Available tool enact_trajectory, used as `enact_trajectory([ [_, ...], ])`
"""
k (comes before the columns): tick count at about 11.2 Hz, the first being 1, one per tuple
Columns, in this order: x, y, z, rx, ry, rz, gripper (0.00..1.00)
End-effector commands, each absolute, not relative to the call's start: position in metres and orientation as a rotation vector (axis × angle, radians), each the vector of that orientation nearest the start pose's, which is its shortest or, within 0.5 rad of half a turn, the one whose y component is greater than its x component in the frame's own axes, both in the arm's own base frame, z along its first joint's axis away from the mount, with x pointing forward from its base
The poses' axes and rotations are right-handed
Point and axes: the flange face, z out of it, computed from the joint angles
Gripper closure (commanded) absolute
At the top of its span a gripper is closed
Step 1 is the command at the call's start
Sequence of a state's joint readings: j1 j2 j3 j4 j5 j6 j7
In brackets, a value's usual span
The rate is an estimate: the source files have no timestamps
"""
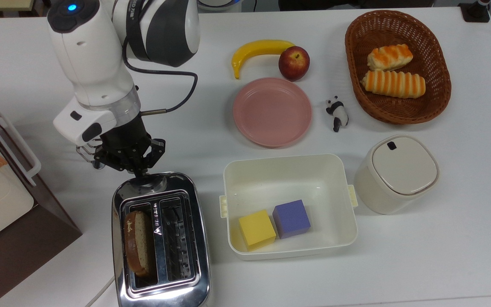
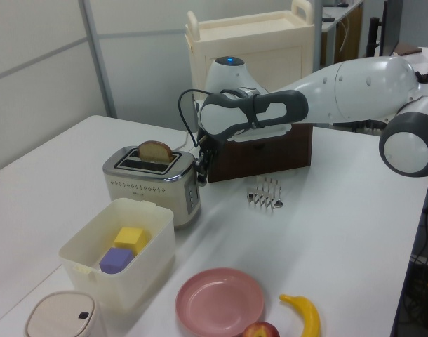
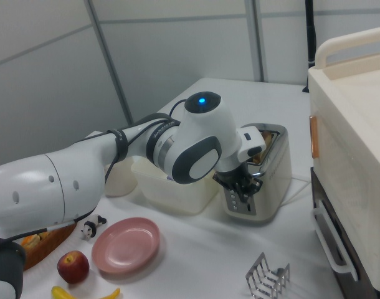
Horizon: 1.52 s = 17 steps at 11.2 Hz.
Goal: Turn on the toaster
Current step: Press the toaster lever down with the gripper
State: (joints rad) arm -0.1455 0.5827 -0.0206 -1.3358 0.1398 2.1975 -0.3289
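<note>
At the toaster's lever end, the gripper (image 1: pixel 141 170) presses down; its finger spread cannot be told.
Top view: one toaster (image 1: pixel 160 241) holds one bread slice (image 1: pixel 137 247); one bin (image 1: pixel 289 170) holds two cubes; one basket (image 1: pixel 352 55) holds two rolls. Left view: the bread sits low in the toaster (image 2: pixel 154 182). Right view: the gripper (image 3: pixel 243 187) touches the toaster's front.

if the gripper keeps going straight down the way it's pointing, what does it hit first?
Most likely the lever knob end of the toaster: the gripper points down at that end. Depth is unclear, so it may already be touching.
</note>
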Motion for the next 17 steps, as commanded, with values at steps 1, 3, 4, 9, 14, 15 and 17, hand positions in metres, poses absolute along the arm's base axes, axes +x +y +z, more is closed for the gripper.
enact_trajectory([
  [1, 0.736, -0.113, 0.403, -3.060, -0.204, -0.457, 0.97],
  [3, 0.736, -0.113, 0.385, -3.064, -0.232, -0.417, 0.97],
  [4, 0.737, -0.113, 0.381, -3.065, -0.233, -0.409, 0.97],
  [9, 0.738, -0.114, 0.350, -3.086, -0.250, -0.339, 0.97],
  [14, 0.737, -0.120, 0.384, -3.079, -0.212, -0.415, 0.97],
  [15, 0.735, -0.123, 0.401, -3.076, -0.203, -0.447, 0.96],
  [17, 0.732, -0.123, 0.430, -3.076, -0.204, -0.501, 0.90],
])
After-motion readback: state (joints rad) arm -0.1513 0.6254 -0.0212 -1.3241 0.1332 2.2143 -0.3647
